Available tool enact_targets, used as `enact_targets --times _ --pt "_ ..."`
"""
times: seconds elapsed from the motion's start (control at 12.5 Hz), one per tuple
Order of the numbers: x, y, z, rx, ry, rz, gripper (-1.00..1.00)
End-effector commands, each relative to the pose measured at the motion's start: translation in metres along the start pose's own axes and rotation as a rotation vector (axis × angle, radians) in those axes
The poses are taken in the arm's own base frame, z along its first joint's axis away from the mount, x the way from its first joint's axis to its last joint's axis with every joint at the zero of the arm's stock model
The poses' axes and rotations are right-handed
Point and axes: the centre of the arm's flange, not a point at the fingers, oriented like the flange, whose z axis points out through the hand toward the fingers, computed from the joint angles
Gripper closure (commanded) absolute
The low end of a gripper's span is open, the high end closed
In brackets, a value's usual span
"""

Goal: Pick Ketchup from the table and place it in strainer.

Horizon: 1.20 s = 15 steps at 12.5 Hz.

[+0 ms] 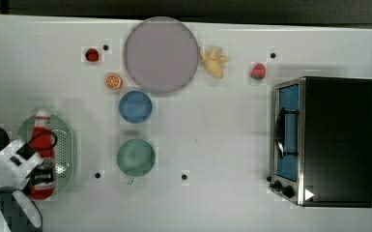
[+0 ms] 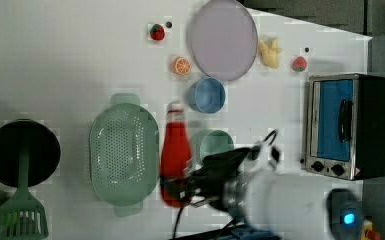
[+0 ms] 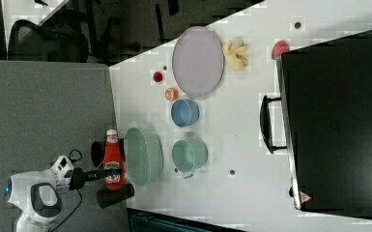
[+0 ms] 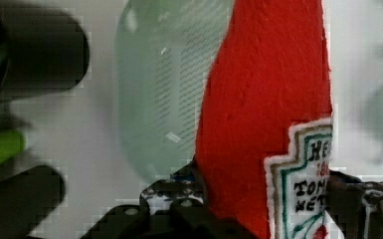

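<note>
red ketchup (image 2: 176, 150) in closed gripper (image 2: 192, 184) beside mint strainer (image 2: 124, 155)

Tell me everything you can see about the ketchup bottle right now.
The red squeeze ketchup bottle has a red cap, a white neck band and a white-edged label with dark lettering. The black gripper holds its lower, labelled part between the jaws. In the top view it overlaps the pale mint-green perforated oval strainer; in the left view it is beside the strainer's rim.

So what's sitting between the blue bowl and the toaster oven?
Nothing: in the top view, the table is bare between the blue bowl and the toaster oven.
</note>
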Motion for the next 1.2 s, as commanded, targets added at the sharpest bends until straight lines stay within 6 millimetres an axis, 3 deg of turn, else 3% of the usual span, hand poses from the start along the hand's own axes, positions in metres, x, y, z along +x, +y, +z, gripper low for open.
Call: enact_targets --times 0.08,0.32,0.4,0.64,0.72,0.96,1.2 --pt "0.017 -0.006 0.013 0.071 0.02 0.23 -0.29" --pt "0.025 -0.007 0.052 0.078 0.013 0.189 -0.29" --pt "0.027 -0.005 0.065 0.087 0.002 0.186 -0.37" --pt "0.028 -0.005 0.1 0.119 -0.057 0.209 -1.0" --pt "0.028 -0.007 0.105 0.133 -0.059 0.21 -1.0" --pt "0.035 -0.004 0.087 0.138 -0.016 0.233 -1.0" --pt "0.054 0.018 0.042 0.135 0.075 0.29 -1.0"
